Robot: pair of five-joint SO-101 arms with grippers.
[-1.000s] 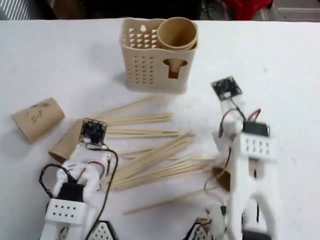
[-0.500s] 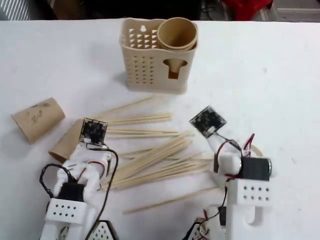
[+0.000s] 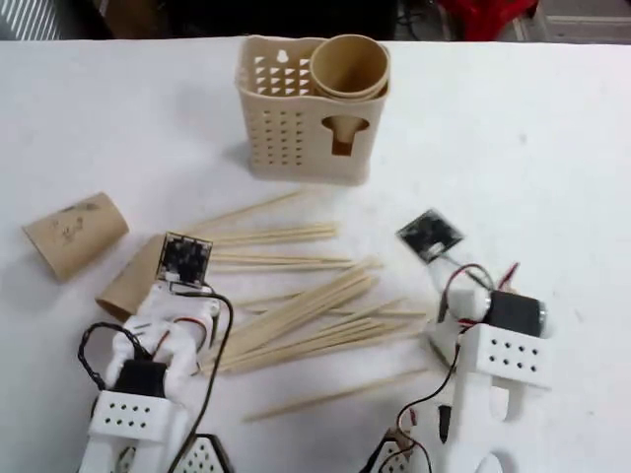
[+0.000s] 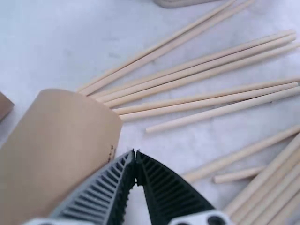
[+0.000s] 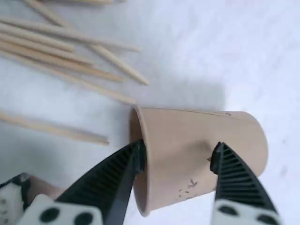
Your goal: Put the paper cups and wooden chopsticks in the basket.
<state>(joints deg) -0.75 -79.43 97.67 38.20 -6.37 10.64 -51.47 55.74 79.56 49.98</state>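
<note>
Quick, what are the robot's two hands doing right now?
Left gripper: closed, empty, beside a lying paper cup.
Right gripper: open, fingers over another paper cup.

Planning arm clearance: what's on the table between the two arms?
A loose pile of wooden chopsticks lies on the table between the left arm and the right arm, as the high view shows.

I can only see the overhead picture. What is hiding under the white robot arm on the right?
Observer: Its wrist camera shows a brown paper cup lying on its side. The right gripper is open over it and has not yet clamped on it.
Operator: Has the other arm grabbed the cup next to it?
Observer: No. The left gripper is shut with nothing in it. Its tips are right beside a second brown paper cup, which also lies on its side.
</note>
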